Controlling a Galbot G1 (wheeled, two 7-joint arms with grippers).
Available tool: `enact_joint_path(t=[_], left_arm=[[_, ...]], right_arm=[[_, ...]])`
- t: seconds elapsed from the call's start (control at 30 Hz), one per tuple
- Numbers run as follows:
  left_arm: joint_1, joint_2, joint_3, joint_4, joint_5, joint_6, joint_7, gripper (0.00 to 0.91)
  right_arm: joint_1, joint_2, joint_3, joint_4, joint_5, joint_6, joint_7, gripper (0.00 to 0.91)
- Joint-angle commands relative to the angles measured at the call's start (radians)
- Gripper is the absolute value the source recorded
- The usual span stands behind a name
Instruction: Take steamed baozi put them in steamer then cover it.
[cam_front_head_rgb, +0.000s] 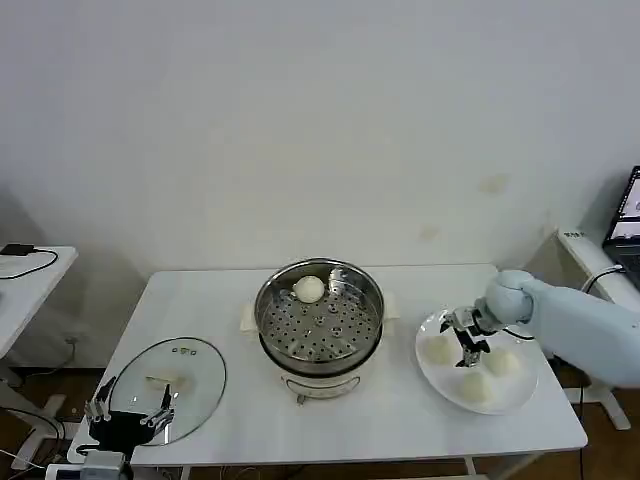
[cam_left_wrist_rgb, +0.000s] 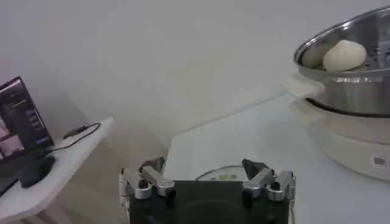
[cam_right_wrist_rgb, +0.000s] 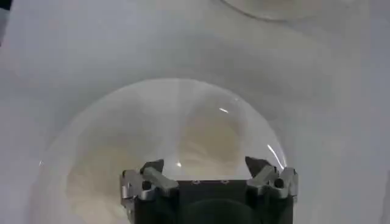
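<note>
The steamer (cam_front_head_rgb: 320, 322) stands mid-table with its cover off, and one baozi (cam_front_head_rgb: 309, 289) lies on its perforated tray. Three more baozi (cam_front_head_rgb: 438, 349) rest on a white plate (cam_front_head_rgb: 527, 388) at the right. My right gripper (cam_front_head_rgb: 469, 348) hangs open just above that plate, between the buns; in the right wrist view a baozi (cam_right_wrist_rgb: 210, 137) lies straight ahead of the open right gripper (cam_right_wrist_rgb: 207, 165). The glass cover (cam_front_head_rgb: 190, 375) lies flat at the front left. My left gripper (cam_front_head_rgb: 128, 412) waits open at the cover's near edge. The left wrist view shows the steamer (cam_left_wrist_rgb: 353, 79) with its baozi (cam_left_wrist_rgb: 344, 56).
A white side table (cam_front_head_rgb: 25, 285) with a black device and cable stands to the left. A screen (cam_front_head_rgb: 628, 215) and another white desk are at the far right. Bare tabletop (cam_front_head_rgb: 400, 420) lies in front of the steamer.
</note>
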Motion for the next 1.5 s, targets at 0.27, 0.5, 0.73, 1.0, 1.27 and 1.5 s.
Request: enact_joint_path(t=[0.27, 0.5, 0.73, 1.0, 1.27, 1.5], left_arm=[[0.002, -0.004, 0.001, 0.000, 0.000, -0.001, 0.000, 0.907], [0.001, -0.005, 0.000, -0.001, -0.001, 0.000, 0.000, 0.907], [0.000, -0.006, 0.004, -0.005, -0.001, 0.000, -0.001, 0.907], [0.001, -0.008, 0.005, -0.009, 0.000, 0.000, -0.001, 0.907], [-0.005, -0.012, 0.010, -0.012, 0.000, 0.000, -0.002, 0.907], [-0.022, -0.001, 0.021, -0.011, -0.001, 0.003, 0.000, 0.907]], right_arm=[[-0.034, 0.050, 0.026, -0.042, -0.010, -0.056, 0.012, 0.826], [-0.008, 0.029, 0.019, -0.025, -0.002, -0.059, 0.006, 0.766], [-0.004, 0.016, 0.022, -0.015, 0.008, -0.061, 0.001, 0.675], [0.046, -0.025, 0.006, 0.034, 0.041, -0.068, -0.005, 0.645], [0.226, -0.119, -0.079, 0.134, 0.116, -0.081, -0.006, 0.635], [0.484, -0.151, -0.211, 0.238, 0.221, -0.151, 0.011, 0.645]])
